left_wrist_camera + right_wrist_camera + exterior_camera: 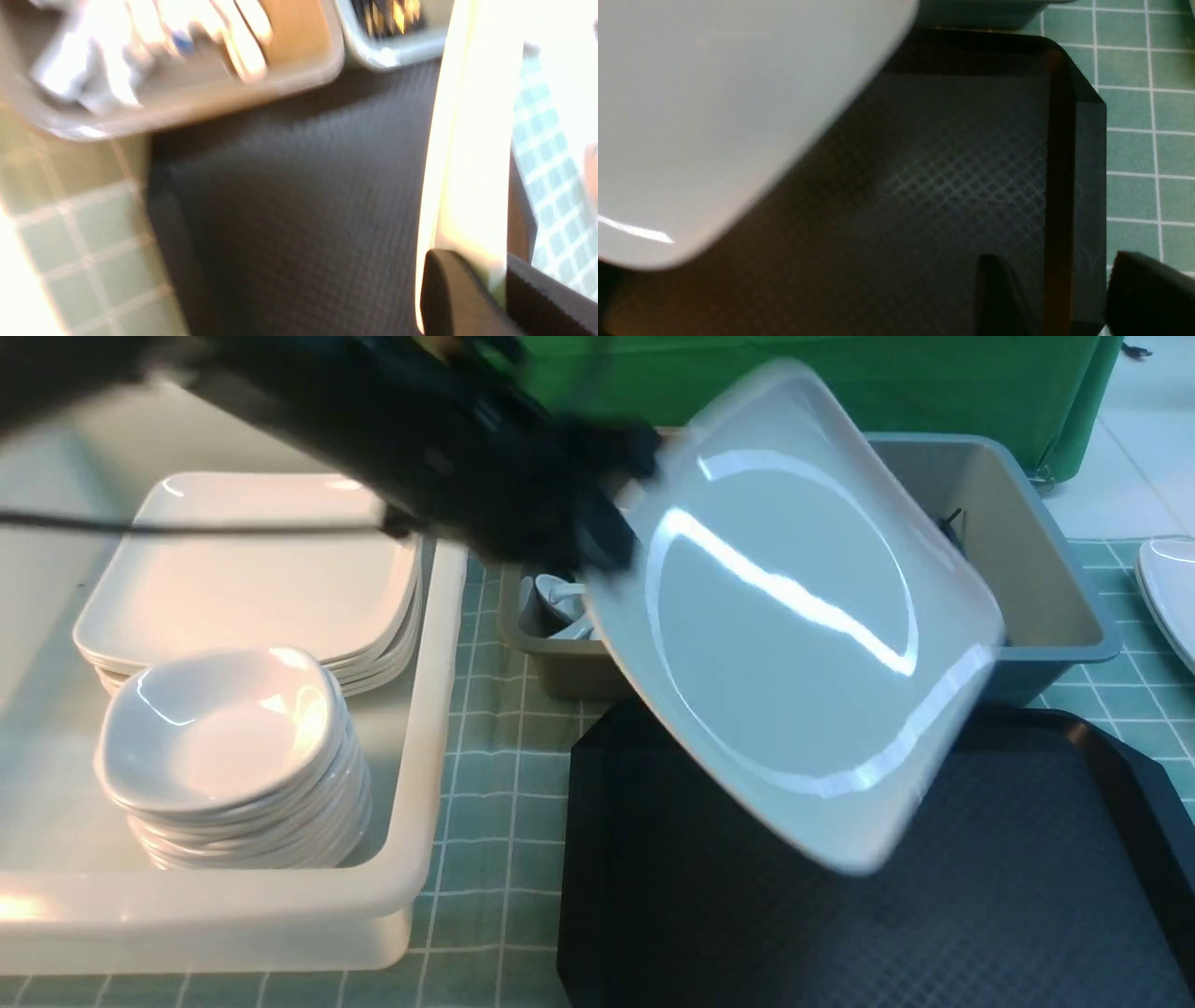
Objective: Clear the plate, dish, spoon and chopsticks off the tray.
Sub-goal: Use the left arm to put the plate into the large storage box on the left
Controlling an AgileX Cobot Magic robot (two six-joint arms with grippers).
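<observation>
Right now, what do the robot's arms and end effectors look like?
The left arm is bulky and black, blurred in the front view, with a thin black cable leading to it. The left end effector has matte black fingers with rounded tips; one looks finely textured. The right end effector shows two similar black fingers. No markings are legible.

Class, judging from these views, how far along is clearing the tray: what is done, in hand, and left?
Done: the tray shows bare where visible; a spoon lies in the tan bin behind it. In hand: the left gripper, jaws shut, holds the plate by its rim, tilted above the tray. Left: probably setting it on the plate stack in the white bin.
</observation>
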